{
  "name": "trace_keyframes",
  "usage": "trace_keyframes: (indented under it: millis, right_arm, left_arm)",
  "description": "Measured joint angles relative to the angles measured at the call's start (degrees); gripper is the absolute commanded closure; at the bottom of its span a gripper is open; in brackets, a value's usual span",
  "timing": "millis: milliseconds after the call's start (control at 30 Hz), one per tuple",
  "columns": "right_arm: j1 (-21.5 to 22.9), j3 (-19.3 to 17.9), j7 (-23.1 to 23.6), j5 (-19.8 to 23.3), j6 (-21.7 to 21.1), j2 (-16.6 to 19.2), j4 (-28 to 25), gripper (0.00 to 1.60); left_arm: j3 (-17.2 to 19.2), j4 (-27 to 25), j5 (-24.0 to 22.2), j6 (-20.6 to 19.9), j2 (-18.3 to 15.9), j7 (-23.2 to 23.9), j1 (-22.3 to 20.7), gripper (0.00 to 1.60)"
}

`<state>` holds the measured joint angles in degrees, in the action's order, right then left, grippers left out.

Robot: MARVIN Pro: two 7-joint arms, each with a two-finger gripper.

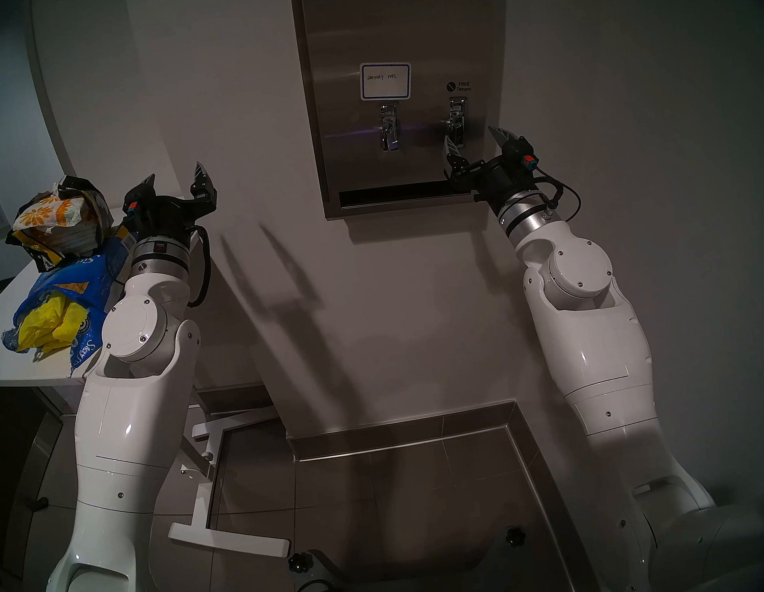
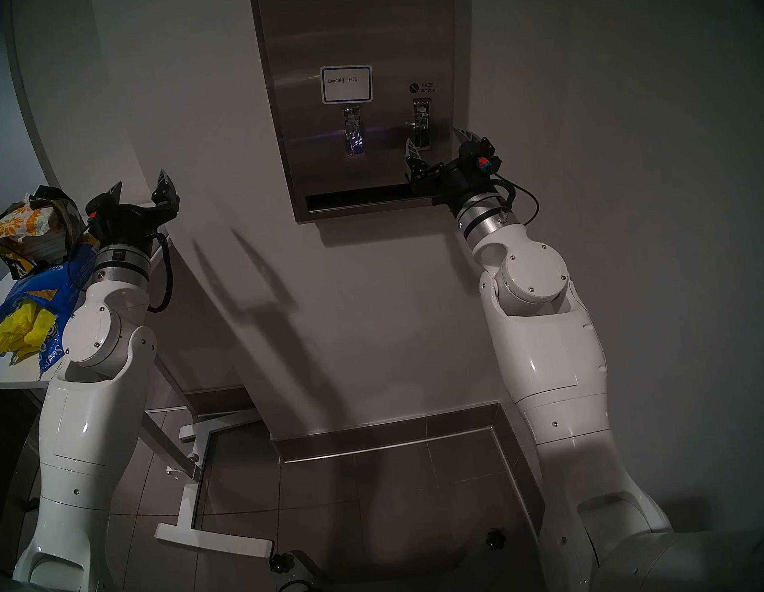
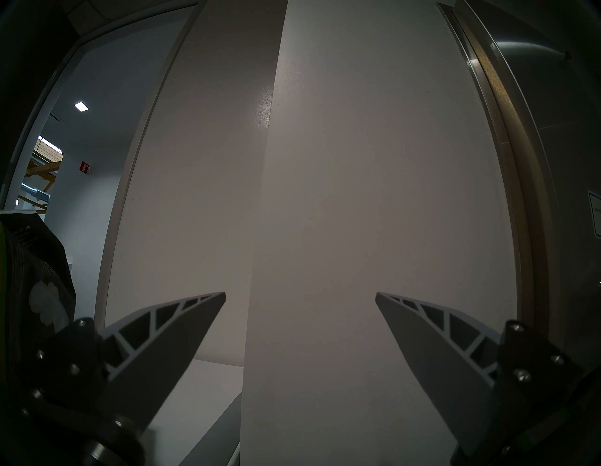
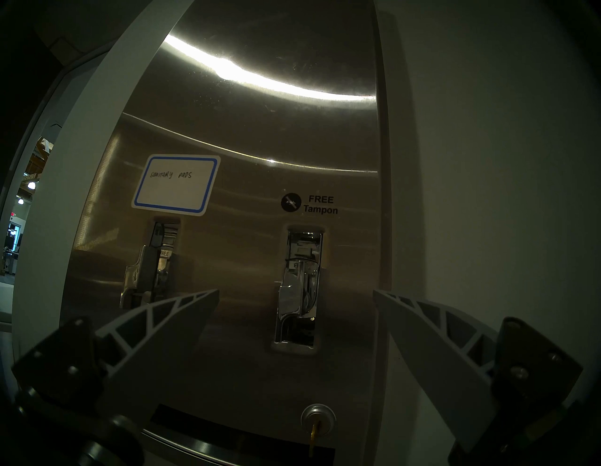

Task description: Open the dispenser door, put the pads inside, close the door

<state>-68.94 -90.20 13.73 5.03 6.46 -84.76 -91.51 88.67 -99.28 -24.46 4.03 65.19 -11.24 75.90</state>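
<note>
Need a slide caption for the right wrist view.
Open right gripper facing the closed brushed-steel dispenser door, key in its lock.

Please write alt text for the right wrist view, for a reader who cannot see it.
The closed brushed-steel dispenser door fills the view, with a handwritten label reading "sanitary pads", two chrome levers and a lock with a key. The open right gripper holds nothing.
</note>
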Motion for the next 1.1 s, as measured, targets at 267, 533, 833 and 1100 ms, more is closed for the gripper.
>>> trace_keyframes:
  millis: [267,533,833,1100]
  right_arm:
    - [-0.1,0.0,0.0,0.0,0.0,0.0,0.1,0.0]
    - [-0.1,0.0,-0.1,0.0,0.0,0.0,0.1,0.0]
    - [-0.1,0.0,-0.1,0.0,0.0,0.0,0.1,0.0]
    - [-0.1,0.0,-0.1,0.0,0.0,0.0,0.1,0.0]
  left_arm:
    - [0.0,0.0,0.0,0.0,0.1,0.0,0.1,0.0]
    - [0.1,0.0,-1.4,0.2,1.3,0.1,0.2,0.0]
    - [-0.5,-0.6,-2.2,-0.1,2.2,0.3,2.4,0.0]
    - [-1.1,-0.5,-0.9,0.1,1.6,0.9,6.7,0.0]
